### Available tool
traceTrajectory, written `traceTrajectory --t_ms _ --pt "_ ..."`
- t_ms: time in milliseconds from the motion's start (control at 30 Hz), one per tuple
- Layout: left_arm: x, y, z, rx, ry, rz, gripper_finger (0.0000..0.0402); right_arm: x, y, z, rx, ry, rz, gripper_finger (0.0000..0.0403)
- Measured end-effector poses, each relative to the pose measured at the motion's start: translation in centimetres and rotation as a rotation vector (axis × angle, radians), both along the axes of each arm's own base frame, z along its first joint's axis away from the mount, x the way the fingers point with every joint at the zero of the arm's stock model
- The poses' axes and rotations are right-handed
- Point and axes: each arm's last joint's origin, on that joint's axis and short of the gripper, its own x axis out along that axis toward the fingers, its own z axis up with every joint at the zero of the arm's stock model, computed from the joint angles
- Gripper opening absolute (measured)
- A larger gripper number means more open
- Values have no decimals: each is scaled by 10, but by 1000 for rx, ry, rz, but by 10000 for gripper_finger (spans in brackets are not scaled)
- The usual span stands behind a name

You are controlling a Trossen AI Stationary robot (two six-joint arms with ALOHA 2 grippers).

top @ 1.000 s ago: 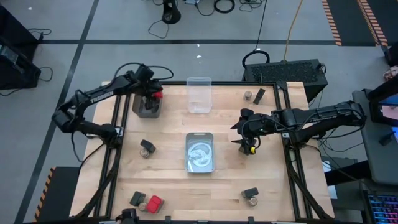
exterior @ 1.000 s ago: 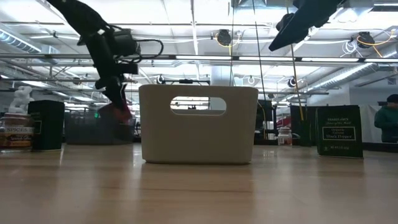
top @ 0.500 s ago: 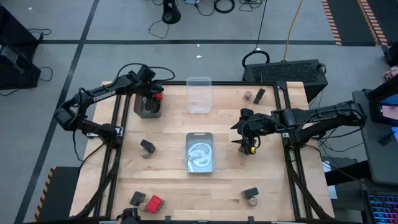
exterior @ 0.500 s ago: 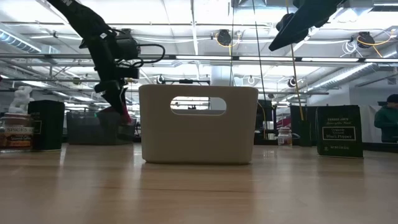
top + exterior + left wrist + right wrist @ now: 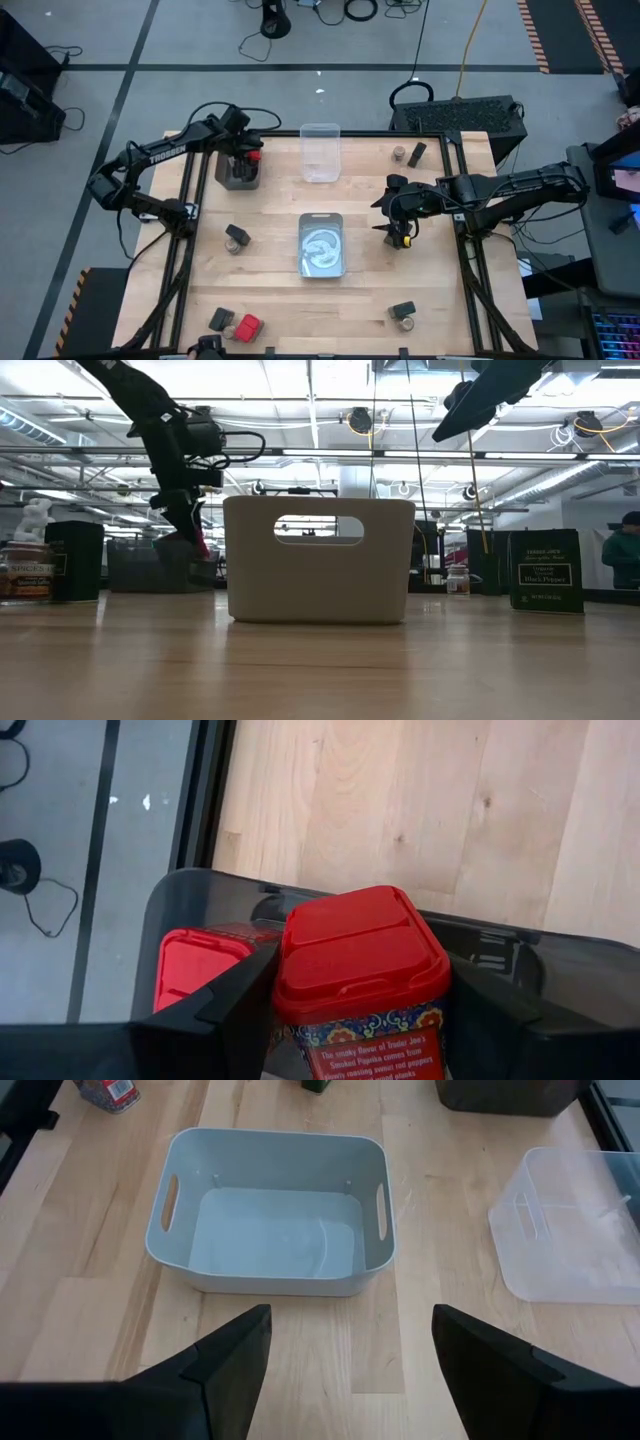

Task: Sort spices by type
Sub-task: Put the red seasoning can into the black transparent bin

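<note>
A: Item one, left side. What does the left gripper (image 5: 355,1010) carry?

B: One red-lidded boxy spice tin with a patterned label (image 5: 360,970), clamped between the two dark fingers (image 5: 235,1000), which press its flanks just under the lid. It hangs over a dark grey plastic bin (image 5: 238,172); directly below and beside the claw, inside that bin, lies a second red-lidded container (image 5: 195,965).

A: Handling notes?

B: Judged rigid and light, with flat sides that suit a two-finger pinch. The lid looks hinged, so the hold belongs on the body, not the top. The printed faces may be slick; a low release seems wiser than a drop.

A: Stock forward of that claw?

B: Nearer the front edge, a black boxy container with a round jar (image 5: 236,237); farther still, a black box (image 5: 219,319) touching a red box (image 5: 248,325).

A: Centre?

B: A clear plastic bin (image 5: 320,152) and a pale grey handled bin (image 5: 270,1210), both apparently holding no spices.

A: Item two, right side?

B: The right gripper (image 5: 350,1355) hovers with fingers (image 5: 230,1355) apart, holding nothing. The pale grey bin sits straight ahead of it, the clear one ahead and to one side.

A: Stock near that claw?

B: Nothing directly beneath. Behind it, a round jar (image 5: 399,153) beside a black box (image 5: 417,153); toward the front edge, another black box with a jar (image 5: 403,312).
</note>
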Motion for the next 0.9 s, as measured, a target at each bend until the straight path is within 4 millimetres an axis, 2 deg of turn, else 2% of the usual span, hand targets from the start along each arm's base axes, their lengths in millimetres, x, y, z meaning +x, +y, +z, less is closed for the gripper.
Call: traceTrajectory --t_ms 367,700,900 --pt "-1 0 0 14 28 24 284 0 -5 0 -4 0 -18 258" --pt "-1 -4 1 13 44 12 288 1 -6 0 -7 0 -22 258" --pt "-3 -18 14 -41 55 -22 288 1 -6 0 -9 0 -20 258"
